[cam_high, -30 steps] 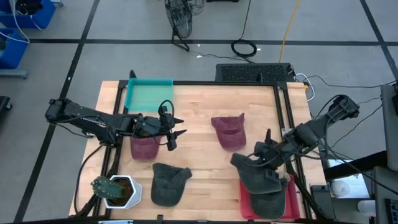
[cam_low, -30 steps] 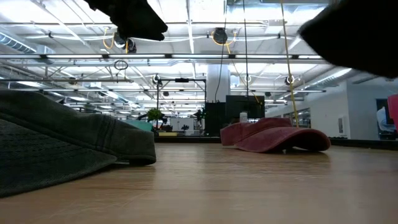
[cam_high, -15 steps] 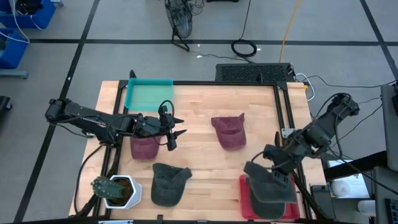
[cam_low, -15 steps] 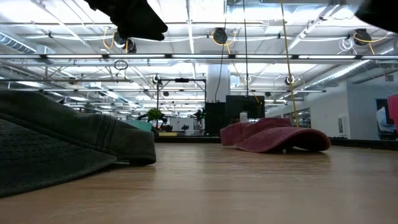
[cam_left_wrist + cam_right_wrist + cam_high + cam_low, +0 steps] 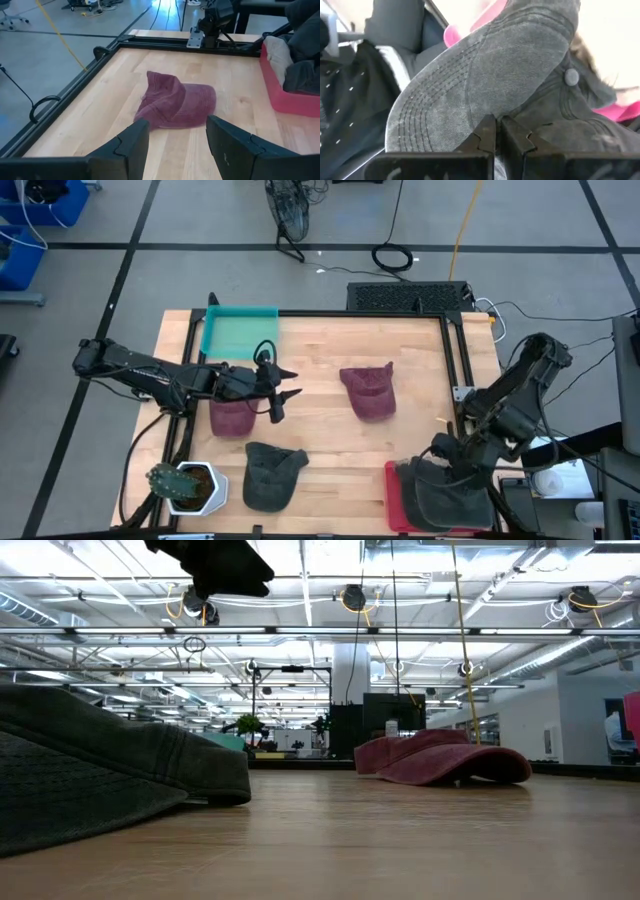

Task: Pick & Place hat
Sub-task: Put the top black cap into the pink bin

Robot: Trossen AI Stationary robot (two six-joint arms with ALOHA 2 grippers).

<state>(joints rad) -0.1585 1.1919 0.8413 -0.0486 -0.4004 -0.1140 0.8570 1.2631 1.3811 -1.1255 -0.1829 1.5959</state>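
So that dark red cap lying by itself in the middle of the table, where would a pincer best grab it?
Probably by the brim. The dark red cap lies with its crown slumped and soft, while the brim is a thin, stiff edge arching up off the table. Coming from above and pinching the brim's free edge, or a raised fold of the crown, looks easiest. The open left pincer is nearest.

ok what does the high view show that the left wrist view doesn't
Only the high view: the green tray, potted plant, a grey hat, a second maroon hat under the left claw, and the right claw shut on a grey hat over the red tray.
Both: the left claw's open fingers, the central maroon hat, the red tray.
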